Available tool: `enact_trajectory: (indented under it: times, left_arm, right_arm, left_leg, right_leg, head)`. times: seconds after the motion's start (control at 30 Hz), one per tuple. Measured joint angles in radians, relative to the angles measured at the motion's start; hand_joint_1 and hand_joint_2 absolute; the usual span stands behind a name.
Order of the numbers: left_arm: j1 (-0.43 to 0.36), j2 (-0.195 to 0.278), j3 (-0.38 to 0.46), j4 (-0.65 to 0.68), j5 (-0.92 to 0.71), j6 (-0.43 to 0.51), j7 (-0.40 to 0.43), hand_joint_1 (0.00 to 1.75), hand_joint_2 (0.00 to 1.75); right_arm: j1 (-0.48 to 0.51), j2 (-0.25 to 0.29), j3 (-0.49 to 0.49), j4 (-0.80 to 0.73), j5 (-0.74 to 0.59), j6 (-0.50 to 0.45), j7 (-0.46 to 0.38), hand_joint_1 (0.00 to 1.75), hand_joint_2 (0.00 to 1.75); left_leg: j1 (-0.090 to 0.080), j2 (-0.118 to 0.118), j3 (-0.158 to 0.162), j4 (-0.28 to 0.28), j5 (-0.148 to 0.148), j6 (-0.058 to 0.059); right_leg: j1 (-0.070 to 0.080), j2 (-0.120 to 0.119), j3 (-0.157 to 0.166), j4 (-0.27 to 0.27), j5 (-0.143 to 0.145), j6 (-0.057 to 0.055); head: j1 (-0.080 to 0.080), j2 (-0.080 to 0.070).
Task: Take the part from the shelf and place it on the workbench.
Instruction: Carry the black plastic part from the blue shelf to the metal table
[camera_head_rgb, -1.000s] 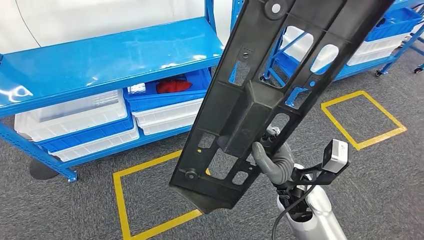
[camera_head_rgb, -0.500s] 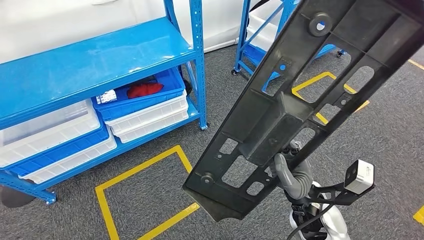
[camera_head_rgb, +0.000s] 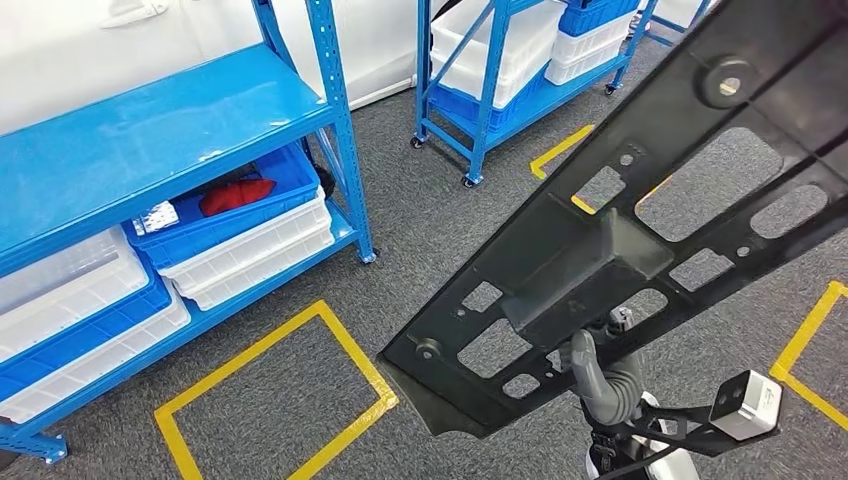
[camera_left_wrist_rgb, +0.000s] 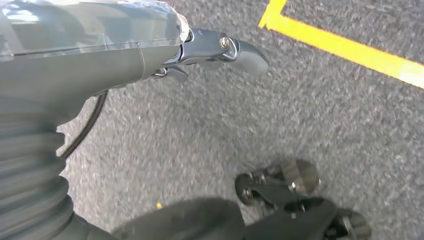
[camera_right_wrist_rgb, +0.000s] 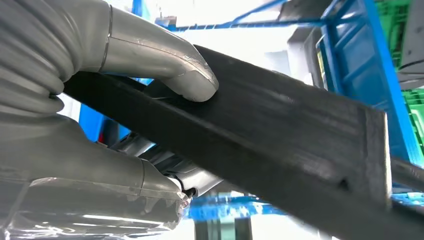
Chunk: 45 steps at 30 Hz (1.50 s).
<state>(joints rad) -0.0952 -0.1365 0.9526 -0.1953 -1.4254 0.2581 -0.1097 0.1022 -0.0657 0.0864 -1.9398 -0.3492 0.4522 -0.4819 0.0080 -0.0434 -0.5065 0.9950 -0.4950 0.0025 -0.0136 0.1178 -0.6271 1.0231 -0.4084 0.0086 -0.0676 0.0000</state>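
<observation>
The part (camera_head_rgb: 590, 260) is a long black plastic panel with several cut-outs, slanting from low centre up to the top right of the head view. My right hand (camera_head_rgb: 600, 375) grips it near its lower end from underneath. In the right wrist view the thumb (camera_right_wrist_rgb: 165, 60) presses on the part's dark edge (camera_right_wrist_rgb: 280, 135), with the other fingers curled below it. My left hand (camera_left_wrist_rgb: 150, 50) hangs over the grey carpet with nothing in it and its fingers held out.
A blue shelf unit (camera_head_rgb: 150, 130) stands at the left, with white and blue bins (camera_head_rgb: 240, 240) on its low level; one bin holds a red item (camera_head_rgb: 235, 195). A second blue wheeled rack (camera_head_rgb: 490, 70) stands behind. Yellow tape squares (camera_head_rgb: 270, 400) mark the carpet.
The camera has turned right, so the shelves have slid left in the picture and more of the second rack shows. The part stays in my right hand, now tilted flatter.
</observation>
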Motion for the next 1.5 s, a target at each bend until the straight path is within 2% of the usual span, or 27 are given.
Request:
enact_trajectory:
  times: [0.07, 0.13, 0.2, 0.23, 0.27, 0.33, 0.4, 0.43, 0.5, 0.57, 0.63, 0.67, 0.7, 0.73, 0.77, 0.8, 0.87, 0.93, 1.0, 1.07, 1.17, 1.23, 1.27, 1.33, 1.4, 1.43, 1.5]
  left_arm:
    - [-0.002, 0.003, -0.002, 0.0, 0.0, 0.002, -0.001, 0.0, 1.75]
    - [0.0, 0.006, -0.002, 0.0, 0.002, 0.002, 0.0, 0.0, 1.75]
    - [0.004, 0.007, -0.002, 0.0, 0.005, 0.0, 0.004, 0.0, 1.75]
    - [0.006, 0.007, -0.002, 0.0, 0.007, 0.0, 0.006, 0.0, 1.75]
    - [0.006, 0.007, -0.002, 0.0, 0.009, -0.001, 0.008, 0.0, 1.75]
    - [0.006, 0.006, -0.002, 0.0, 0.012, -0.003, 0.012, 0.0, 1.75]
    - [0.006, 0.005, -0.002, 0.0, 0.014, -0.004, 0.014, 0.0, 1.75]
    - [0.006, 0.005, -0.002, 0.0, 0.014, -0.004, 0.015, 0.0, 1.75]
    - [0.005, 0.005, -0.002, 0.0, 0.014, -0.004, 0.018, 0.0, 1.75]
    - [0.005, 0.004, -0.002, 0.0, 0.014, -0.004, 0.019, 0.0, 1.75]
    - [0.003, 0.004, -0.001, 0.0, 0.015, -0.005, 0.018, 0.0, 1.75]
    - [0.001, 0.004, -0.001, 0.0, 0.015, -0.006, 0.017, 0.0, 1.75]
    - [-0.003, 0.004, -0.001, 0.0, 0.015, -0.006, 0.017, 0.0, 1.75]
    - [-0.005, 0.004, -0.001, 0.0, 0.015, -0.007, 0.017, 0.0, 1.75]
    - [-0.006, 0.004, -0.001, 0.0, 0.014, -0.007, 0.018, 0.0, 1.75]
    - [-0.005, 0.005, -0.001, 0.0, 0.014, -0.007, 0.019, 0.0, 1.75]
    - [0.0, 0.006, -0.001, 0.0, 0.013, -0.007, 0.021, 0.0, 1.75]
    - [0.003, 0.008, -0.001, 0.0, 0.013, -0.007, 0.022, 0.0, 1.75]
    - [0.002, 0.009, -0.001, 0.0, 0.012, -0.007, 0.024, 0.0, 1.75]
    - [0.003, 0.009, -0.001, 0.0, 0.012, -0.008, 0.024, 0.0, 1.75]
    - [0.008, 0.009, -0.001, 0.0, 0.01, -0.008, 0.023, 0.0, 1.75]
    - [0.012, 0.009, -0.001, 0.0, 0.008, -0.008, 0.019, 0.0, 1.75]
    - [0.013, 0.009, -0.001, 0.0, 0.007, -0.008, 0.016, 0.0, 1.75]
    - [0.012, 0.009, -0.002, 0.0, 0.005, -0.008, 0.012, 0.0, 1.75]
    - [0.011, 0.01, -0.002, 0.0, 0.001, -0.008, 0.01, 0.0, 1.75]
    - [0.01, 0.01, -0.003, 0.0, -0.001, -0.009, 0.01, 0.0, 1.75]
    - [0.007, 0.01, -0.004, 0.0, -0.006, -0.011, 0.011, 0.0, 1.75]
  right_arm:
    - [0.009, 0.006, -0.033, -0.016, 0.048, -0.03, -0.023, 1.75, 1.75]
    - [0.014, 0.013, -0.069, -0.028, 0.052, -0.047, -0.036, 1.75, 1.75]
    - [0.02, 0.019, -0.101, -0.029, -0.01, -0.033, -0.025, 1.75, 1.75]
    - [0.022, 0.022, -0.115, -0.026, -0.054, -0.02, -0.013, 1.75, 1.75]
    - [0.024, 0.025, -0.127, -0.023, -0.098, -0.007, 0.001, 1.75, 1.75]
    - [0.023, 0.03, -0.142, -0.016, -0.17, 0.018, 0.03, 1.75, 1.75]
    - [0.02, 0.037, -0.151, -0.008, -0.221, 0.036, 0.051, 1.75, 1.75]
    - [0.019, 0.04, -0.156, -0.004, -0.241, 0.042, 0.059, 1.75, 1.75]
    - [0.02, 0.045, -0.163, 0.003, -0.281, 0.052, 0.076, 1.75, 1.75]
    - [0.02, 0.053, -0.169, 0.008, -0.34, 0.065, 0.101, 1.75, 1.75]
    - [0.02, 0.064, -0.172, 0.014, -0.399, 0.074, 0.126, 1.75, 1.75]
    - [0.021, 0.069, -0.173, 0.018, -0.419, 0.076, 0.136, 1.75, 1.75]
    - [0.022, 0.074, -0.174, 0.022, -0.43, 0.077, 0.141, 1.75, 1.75]
    - [0.022, 0.077, -0.175, 0.026, -0.436, 0.077, 0.144, 1.75, 1.75]
    - [0.022, 0.08, -0.177, 0.03, -0.44, 0.077, 0.145, 1.75, 1.75]
    - [0.022, 0.083, -0.179, 0.033, -0.447, 0.075, 0.145, 1.75, 1.75]
    - [0.022, 0.092, -0.183, 0.038, -0.472, 0.072, 0.146, 1.75, 1.75]
    - [0.024, 0.101, -0.188, 0.042, -0.507, 0.069, 0.15, 1.75, 1.75]
    - [0.028, 0.106, -0.194, 0.046, -0.528, 0.069, 0.154, 1.75, 1.75]
    - [0.03, 0.11, -0.201, 0.047, -0.539, 0.069, 0.157, 1.75, 1.75]
    - [0.026, 0.112, -0.206, 0.054, -0.6, 0.071, 0.183, 1.75, 1.75]
    - [0.026, 0.116, -0.207, 0.067, -0.666, 0.073, 0.208, 1.75, 1.75]
    - [0.027, 0.118, -0.208, 0.074, -0.695, 0.075, 0.217, 1.75, 1.75]
    - [0.027, 0.12, -0.211, 0.086, -0.74, 0.087, 0.229, 1.75, 1.75]
    - [0.026, 0.122, -0.214, 0.096, -0.777, 0.101, 0.239, 1.75, 1.75]
    - [0.027, 0.125, -0.216, 0.1, -0.793, 0.104, 0.245, 1.75, 1.75]
    - [0.03, 0.131, -0.219, 0.108, -0.82, 0.103, 0.258, 1.75, 1.75]
  left_leg:
    - [0.003, 0.024, 0.002, -0.01, 0.01, 0.013]
    - [0.001, 0.049, 0.0, -0.013, 0.013, 0.02]
    - [-0.003, 0.075, -0.003, -0.012, 0.013, 0.021]
    - [-0.003, 0.088, -0.004, -0.012, 0.012, 0.021]
    - [-0.004, 0.1, -0.003, -0.011, 0.011, 0.019]
    - [-0.005, 0.12, 0.0, -0.008, 0.006, 0.012]
    - [-0.011, 0.136, 0.002, -0.005, 0.0, 0.003]
    - [-0.013, 0.144, 0.003, -0.004, -0.002, -0.002]
    - [-0.013, 0.156, 0.007, -0.004, -0.007, -0.012]
    - [-0.009, 0.126, -0.005, 0.031, -0.036, -0.022]
    - [-0.005, 0.075, -0.057, 0.152, -0.103, -0.029]
    - [-0.004, 0.062, -0.09, 0.226, -0.135, -0.031]
    - [-0.004, 0.057, -0.115, 0.281, -0.152, -0.032]
    - [-0.004, 0.055, -0.124, 0.299, -0.147, -0.032]
    - [-0.004, 0.053, -0.112, 0.273, -0.12, -0.03]
    - [-0.003, 0.045, -0.085, 0.211, -0.078, -0.027]
    - [-0.001, 0.0, -0.029, 0.072, -0.012, -0.019]
    - [-0.001, -0.032, -0.009, 0.013, 0.0, -0.013]
    - [0.0, -0.018, -0.007, 0.001, 0.001, -0.004]
    - [0.004, 0.005, -0.002, -0.014, 0.012, 0.009]
    - [0.0, 0.044, 0.0, -0.022, 0.017, 0.02]
    - [-0.003, 0.07, -0.001, -0.021, 0.015, 0.019]
    - [-0.004, 0.081, 0.0, -0.021, 0.014, 0.018]
    - [-0.004, 0.1, 0.004, -0.019, 0.008, 0.012]
    - [-0.009, 0.113, 0.008, -0.014, 0.0, 0.001]
    - [-0.012, 0.119, 0.01, -0.013, -0.003, -0.004]
    - [-0.013, 0.133, 0.014, -0.014, -0.007, -0.014]
  right_leg:
    - [0.002, -0.038, -0.022, 0.044, -0.03, 0.008]
    - [0.001, -0.091, -0.078, 0.164, -0.097, 0.015]
    - [-0.004, -0.109, -0.125, 0.273, -0.138, 0.022]
    - [-0.006, -0.112, -0.124, 0.279, -0.132, 0.024]
    - [-0.007, -0.118, -0.101, 0.243, -0.109, 0.025]
    - [-0.005, -0.152, -0.02, 0.103, -0.056, 0.02]
    - [0.003, -0.177, 0.027, 0.012, -0.037, 0.006]
    - [0.007, -0.178, 0.03, 0.002, -0.04, -0.002]
    - [0.007, -0.157, 0.028, -0.001, -0.036, -0.015]
    - [0.002, -0.138, 0.03, -0.01, -0.031, -0.029]
    - [0.001, -0.12, 0.03, -0.013, -0.027, -0.038]
    - [0.001, -0.11, 0.029, -0.013, -0.027, -0.04]
    - [0.002, -0.098, 0.029, -0.013, -0.026, -0.041]
    - [0.003, -0.086, 0.029, -0.012, -0.026, -0.041]
    - [0.003, -0.072, 0.03, -0.01, -0.026, -0.041]
    - [0.003, -0.058, 0.031, -0.008, -0.027, -0.04]
    - [0.003, -0.032, 0.027, -0.002, -0.026, -0.035]
    - [0.002, -0.012, 0.015, 0.002, -0.021, -0.024]
    - [0.0, 0.008, 0.006, -0.001, -0.013, -0.009]
    - [0.002, -0.015, -0.008, 0.022, -0.028, 0.0]
    - [0.001, -0.095, -0.089, 0.192, -0.117, 0.009]
    - [-0.005, -0.111, -0.128, 0.278, -0.142, 0.015]
    - [-0.008, -0.114, -0.121, 0.268, -0.129, 0.017]
    - [-0.01, -0.139, -0.048, 0.14, -0.071, 0.018]
    - [-0.004, -0.172, 0.017, 0.024, -0.039, 0.008]
    - [0.0, -0.18, 0.027, 0.002, -0.039, 0.001]
    - [0.004, -0.164, 0.025, 0.001, -0.041, -0.012]
  head:
    - [0.0, 0.0]
    - [0.0, 0.0]
    - [0.0, 0.0]
    - [0.0, 0.0]
    - [0.0, 0.0]
    - [0.0, 0.0]
    - [0.0, 0.0]
    - [0.0, 0.0]
    - [0.0, 0.0]
    - [0.0, 0.0]
    - [0.0, 0.0]
    - [0.0, 0.0]
    - [0.0, 0.0]
    - [0.0, 0.0]
    - [0.0, 0.0]
    - [0.0, 0.0]
    - [0.0, 0.0]
    - [0.0, 0.0]
    - [0.0, 0.0]
    - [0.0, 0.0]
    - [0.0, 0.0]
    - [0.0, 0.0]
    - [0.0, 0.0]
    - [0.0, 0.0]
    - [0.0, 0.0]
    - [0.0, 0.0]
    - [0.0, 0.0]
